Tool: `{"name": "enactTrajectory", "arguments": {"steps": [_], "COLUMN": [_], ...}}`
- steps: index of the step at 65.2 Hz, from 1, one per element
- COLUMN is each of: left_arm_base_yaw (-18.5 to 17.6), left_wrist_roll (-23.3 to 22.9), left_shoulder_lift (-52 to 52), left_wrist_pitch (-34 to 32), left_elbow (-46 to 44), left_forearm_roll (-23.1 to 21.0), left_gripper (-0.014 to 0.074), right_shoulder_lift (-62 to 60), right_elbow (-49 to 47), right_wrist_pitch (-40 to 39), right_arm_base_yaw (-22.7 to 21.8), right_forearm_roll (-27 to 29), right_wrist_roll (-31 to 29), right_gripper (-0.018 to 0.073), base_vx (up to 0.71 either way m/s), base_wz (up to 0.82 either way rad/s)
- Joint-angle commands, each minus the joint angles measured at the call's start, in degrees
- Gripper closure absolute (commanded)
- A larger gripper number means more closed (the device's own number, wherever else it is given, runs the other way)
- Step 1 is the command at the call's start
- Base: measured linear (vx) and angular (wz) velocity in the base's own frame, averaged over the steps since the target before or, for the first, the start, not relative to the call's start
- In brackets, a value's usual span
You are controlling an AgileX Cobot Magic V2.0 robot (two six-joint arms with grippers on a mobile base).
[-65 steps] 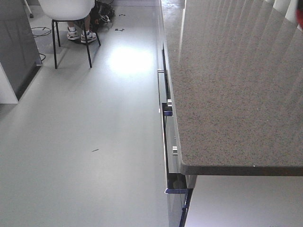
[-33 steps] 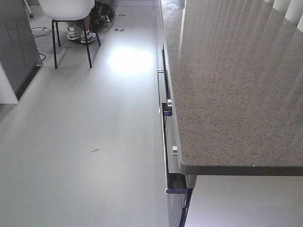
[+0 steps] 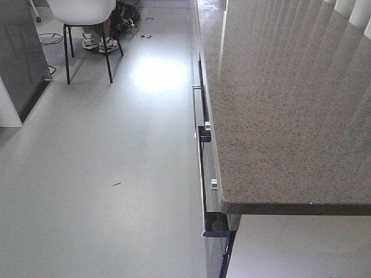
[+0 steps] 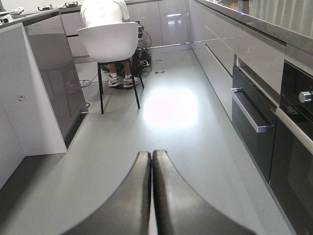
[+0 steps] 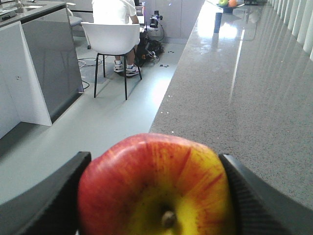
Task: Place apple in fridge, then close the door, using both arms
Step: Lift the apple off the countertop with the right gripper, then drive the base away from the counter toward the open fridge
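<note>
Beside speckled counter, right gripper clamps apple — left gripper pressed closed, white chair ahead

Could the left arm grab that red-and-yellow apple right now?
Probably not: the round red-and-yellow apple sits clamped in the right pincer, and the left pincer is shut, with the apple nowhere in its camera's view.

Open floor runs between the bench, right, and a grey cabinet, left; a white chair with a seated person blocks the far end.
</note>
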Motion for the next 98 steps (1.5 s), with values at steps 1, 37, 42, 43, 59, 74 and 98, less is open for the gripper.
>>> {"name": "enactTrajectory", "arguments": {"steps": [1, 37, 42, 43, 59, 74, 98], "left_arm_base_yaw": [-0.4, -0.4, -0.4, -0.4, -0.4, -0.4, -0.4], "left_wrist_roll": [-0.1, -0.1, -0.1, -0.1, -0.1, -0.1, -0.1], "left_shoulder_lift": [-0.9, -0.9, -0.9, -0.9, -0.9, -0.9, -0.9], "left_wrist_pitch": [-4.0, -4.0, -4.0, -4.0, -4.0, -4.0, -4.0], "left_elbow": [-1.0, -1.0, -1.0, -1.0, -1.0, -1.0, -1.0], "left_forearm_roll": [0.1, 0.1, 0.1, 0.1, 0.1, 0.1, 0.1], "left_gripper": [0.0603, 0.0603, 0.0603, 0.0603, 0.0603, 0.0603, 0.0603], "right_shoulder_lift": [0.6, 0.6, 0.6, 0.6, 0.6, 0.6, 0.6], "right_elbow": [-1.1, -1.1, -1.1, -1.1, -1.1, -1.1, -1.1], "right_wrist_pitch": [-4.7, -4.7, -4.7, -4.7, -4.7, -4.6, -4.6], "right_arm_base_yaw": [-0.3, -0.3, -0.3, -0.3, -0.3, -0.3, -0.3], "right_forearm_roll": [0.1, 0.1, 0.1, 0.1, 0.0, 0.0, 0.0], "right_wrist_roll": [-0.2, -0.2, -0.2, -0.2, -0.2, -0.2, -0.2], "right_gripper": [0.0429, 0.0429, 0.0429, 0.0429, 0.0429, 0.0429, 0.0429], "base_vx": [0.00, 0.00, 0.00, 0.00, 0.00, 0.00, 0.00], "base_wz": [0.00, 0.00, 0.00, 0.00, 0.00, 0.01, 0.18]}}
